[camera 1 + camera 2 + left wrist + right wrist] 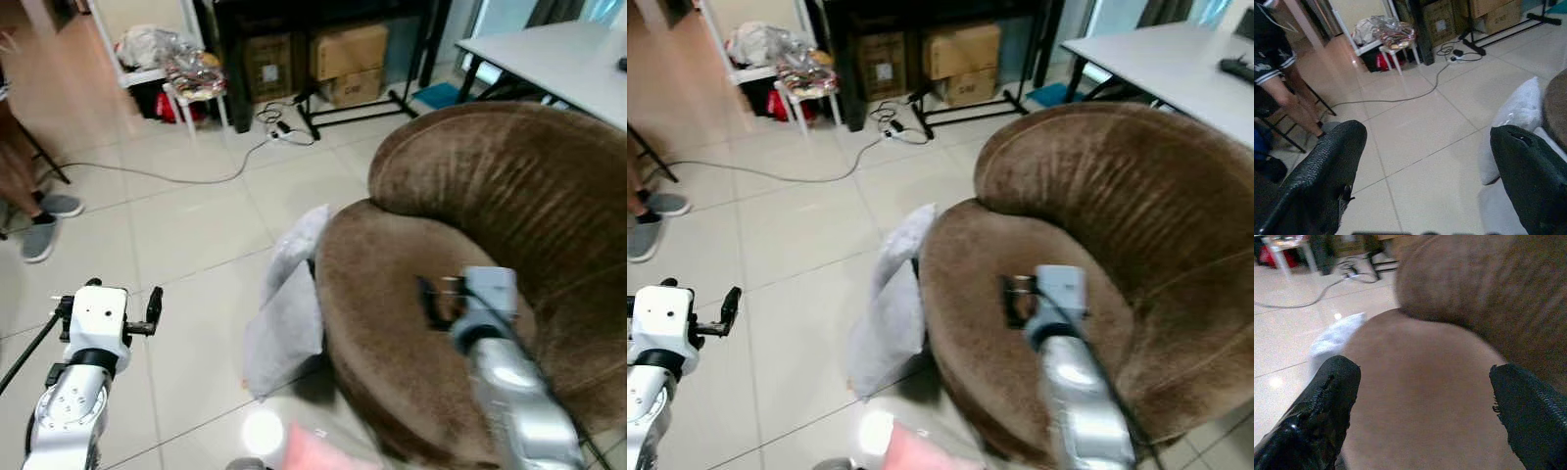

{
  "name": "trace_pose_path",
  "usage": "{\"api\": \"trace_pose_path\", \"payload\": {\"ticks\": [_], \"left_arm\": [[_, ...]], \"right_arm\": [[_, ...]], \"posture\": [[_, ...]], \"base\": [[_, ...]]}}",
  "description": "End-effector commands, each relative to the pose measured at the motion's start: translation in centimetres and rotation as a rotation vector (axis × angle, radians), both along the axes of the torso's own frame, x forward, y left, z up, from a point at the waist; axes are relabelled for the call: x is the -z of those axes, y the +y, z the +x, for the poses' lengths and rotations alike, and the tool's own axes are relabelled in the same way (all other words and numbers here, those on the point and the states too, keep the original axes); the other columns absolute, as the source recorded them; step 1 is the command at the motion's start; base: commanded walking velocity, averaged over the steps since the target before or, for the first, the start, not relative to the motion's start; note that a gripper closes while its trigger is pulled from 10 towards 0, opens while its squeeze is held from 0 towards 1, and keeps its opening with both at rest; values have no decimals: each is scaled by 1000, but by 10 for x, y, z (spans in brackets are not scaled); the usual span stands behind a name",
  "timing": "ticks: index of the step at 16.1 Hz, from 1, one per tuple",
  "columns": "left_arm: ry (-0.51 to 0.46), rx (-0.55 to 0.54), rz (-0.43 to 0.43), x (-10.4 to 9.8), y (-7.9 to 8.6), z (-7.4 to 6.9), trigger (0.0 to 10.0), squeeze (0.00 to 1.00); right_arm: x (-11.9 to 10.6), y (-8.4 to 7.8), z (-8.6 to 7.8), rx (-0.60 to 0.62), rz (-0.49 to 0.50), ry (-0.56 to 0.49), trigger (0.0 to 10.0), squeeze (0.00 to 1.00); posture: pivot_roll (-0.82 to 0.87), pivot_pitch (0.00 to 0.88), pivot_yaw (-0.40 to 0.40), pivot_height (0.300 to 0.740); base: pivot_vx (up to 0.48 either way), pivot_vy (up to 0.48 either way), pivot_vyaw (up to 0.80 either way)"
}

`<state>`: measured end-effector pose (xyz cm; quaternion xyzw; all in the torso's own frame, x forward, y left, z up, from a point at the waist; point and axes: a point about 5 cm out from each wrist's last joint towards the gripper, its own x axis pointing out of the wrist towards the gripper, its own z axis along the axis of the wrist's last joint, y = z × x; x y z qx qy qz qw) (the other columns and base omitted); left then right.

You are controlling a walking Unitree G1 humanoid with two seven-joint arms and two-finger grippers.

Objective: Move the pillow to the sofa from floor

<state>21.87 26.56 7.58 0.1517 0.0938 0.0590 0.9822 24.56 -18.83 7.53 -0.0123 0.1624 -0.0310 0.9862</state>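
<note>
Floor (196, 235): pale glossy tiles with grey grout lines, glare spot near the sofa's base.

Sofa (490, 255): round, brown plush, curved backrest toward the rear right; seat bare.

Pillow (286, 323): light grey, standing on edge on the floor, leaning against the sofa's left flank and touching it; second grey cushion (299, 245) just behind, likewise propped on the sofa's side. Pink item (318, 452) on the floor at the near edge, blurred, not identifiable.

Left gripper (147, 311): raised over open tiles, well apart from the pillow; fingers (1327, 171) spread wide, holding nothing.

Right gripper (436, 299): hanging above the sofa seat, blurred in the head views; fingers (1322, 411) spread wide in the wrist view, holding nothing.

Rear of room: black stand (323, 59) with cardboard boxes (348, 61) beneath; white rack (162, 49) with bundled items and a small white stool (196, 83) alongside. Grey cable (167, 176) running across the tiles to a power strip (284, 132).

Right rear: white table (558, 64), edge only.

Left edge: person's legs, grey shoes (49, 223), beside a dark chair leg.
</note>
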Motion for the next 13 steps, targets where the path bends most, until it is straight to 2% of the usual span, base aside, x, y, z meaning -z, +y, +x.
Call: {"api": "trace_pose_path", "payload": {"ticks": [1, 4, 6, 8, 9, 10, 11, 13], "left_arm": [[-8, 0, -9, 2, -1, 2, 10000, 0], [-22, -9, -22, 4, -4, 5, 10000, 0], [-30, -9, -22, 4, -7, 6, 10000, 0], [-51, 0, -17, 3, -15, 8, 10000, 0], [-56, 16, -4, 3, -23, 9, 10000, 0], [-60, 49, 16, 3, -28, 9, 10000, 0], [-67, 59, 28, 2, -30, 9, 10000, 0], [-77, 45, 31, -1, -30, 4, 10000, 0]], "right_arm": [[-5, -8, -5, 27, -5, 11, 10000, 0], [-20, -15, -14, 37, -6, 7, 10000, 0], [-15, -13, -11, 30, 4, 15, 10000, 0], [-1, -3, 0, -4, 43, 5, 10000, 0], [16, 6, 9, -19, 69, 22, 10000, 0], [30, 15, 16, -62, 26, 63, 10000, 0], [34, 21, 21, -107, -9, 80, 10000, 0], [31, 30, 28, -145, 12, 71, 10000, 0]], "posture": [[-15, 0, 5, 740], [-51, 0, -22, 740], [-33, 0, -23, 740], [26, 0, -25, 740], [62, 0, -37, 740], [69, 0, -53, 740], [85, 0, -65, 740], [101, 0, -75, 740]], "base": [[0, 0, 0], [0, 0, 0], [0, 0, 0], [0, 0, 0], [0, 0, 0], [0, 0, 0], [0, 0, 0], [0, 0, 0]]}}
